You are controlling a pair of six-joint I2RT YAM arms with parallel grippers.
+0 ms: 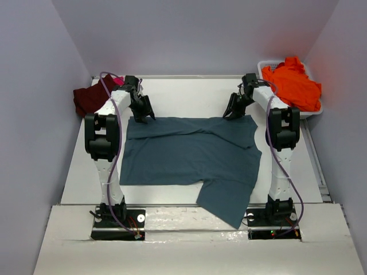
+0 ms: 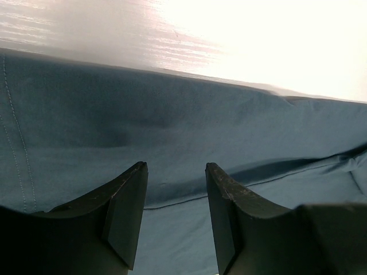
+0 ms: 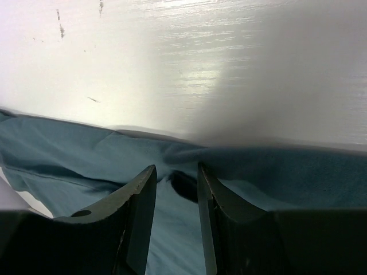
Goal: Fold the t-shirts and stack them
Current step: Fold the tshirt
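A slate teal-blue t-shirt point(image 1: 189, 160) lies spread on the table, one part hanging toward the near edge. My left gripper point(image 1: 144, 116) is open over its far left edge; the cloth point(image 2: 172, 132) shows between and beyond the fingers. My right gripper point(image 1: 231, 114) is open over the far right edge, a small fold of cloth point(image 3: 183, 183) between its fingers. A dark maroon t-shirt point(image 1: 89, 98) with a bit of bright pink point(image 1: 118, 81) lies at the far left. A vivid orange t-shirt point(image 1: 292, 83) fills the white tub.
The white tub point(image 1: 314, 112) stands at the far right corner beside the right arm. Grey walls close in the table on three sides. White table surface point(image 3: 172, 69) lies just beyond the shirt's far edge.
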